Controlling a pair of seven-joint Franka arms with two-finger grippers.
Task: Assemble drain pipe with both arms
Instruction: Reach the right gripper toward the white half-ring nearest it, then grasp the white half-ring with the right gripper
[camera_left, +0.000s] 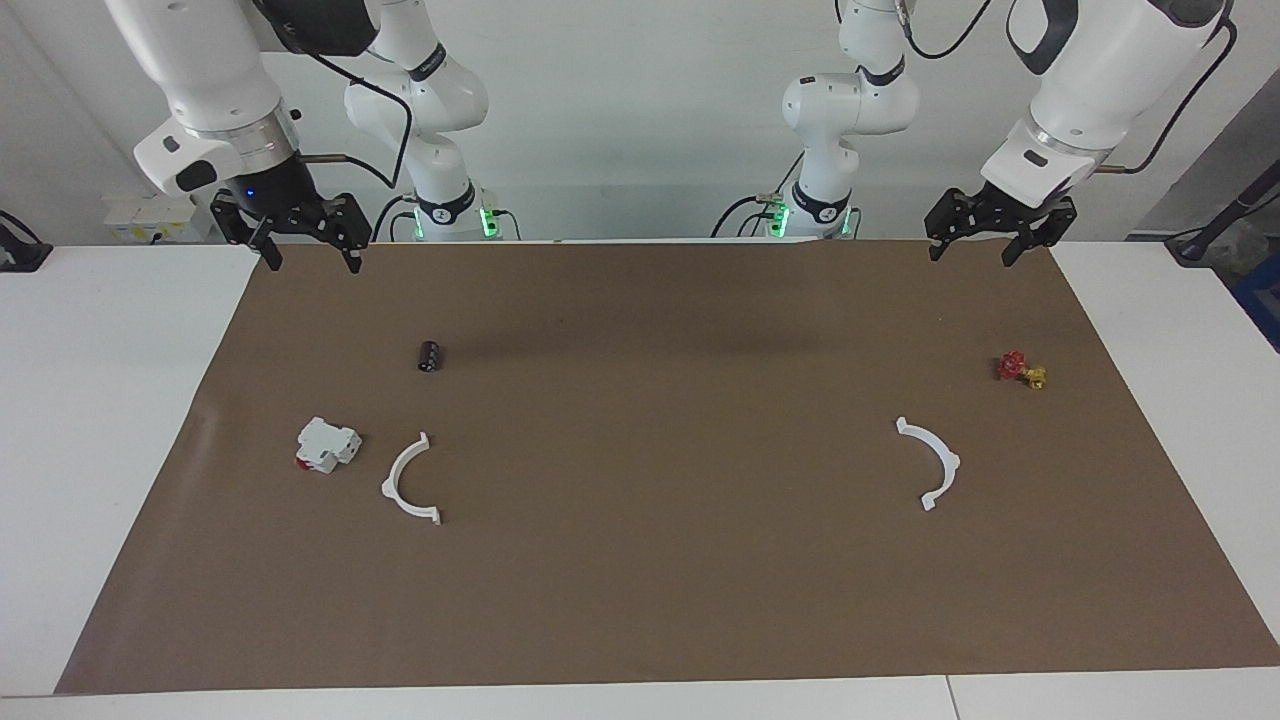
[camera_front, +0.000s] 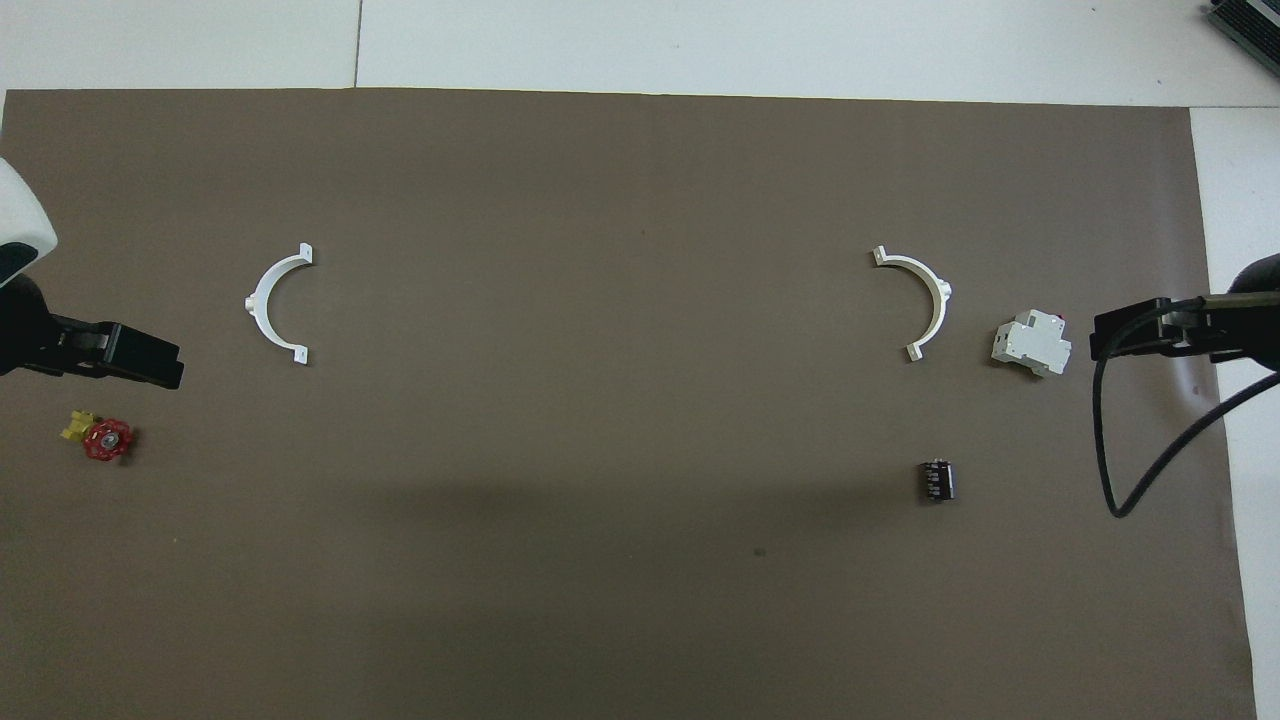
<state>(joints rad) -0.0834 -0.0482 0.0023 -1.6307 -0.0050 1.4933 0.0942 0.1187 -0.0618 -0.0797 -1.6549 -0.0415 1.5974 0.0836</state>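
- Two white half-rings of the drain pipe lie flat on the brown mat (camera_left: 640, 600), well apart, not joined.
- Half-ring at right arm's end (camera_left: 410, 482) (camera_front: 922, 302): just beside the white box with a red part (camera_left: 326, 444) (camera_front: 1030, 344), not touching it; the box sits between the half-ring and that end of the bench (camera_left: 100, 420).
- Half-ring at left arm's end (camera_left: 934, 463) (camera_front: 270, 303): farther from the robots than the red-and-yellow piece (camera_left: 1020, 370) (camera_front: 98, 436), apart from it.
- The open sides of the two arcs face each other across the mat's middle.
- Small dark cylinder (camera_left: 429, 355) (camera_front: 936, 480): on its side, nearer to the robots than the box and the half-ring beside it.
- Right gripper (camera_left: 312, 262) (camera_front: 1110, 336): raised over the mat's edge at its own end, fingers spread wide, holding nothing.
- Left gripper (camera_left: 968, 254) (camera_front: 140, 360): raised over the mat's edge at its own end, fingers spread wide, holding nothing.
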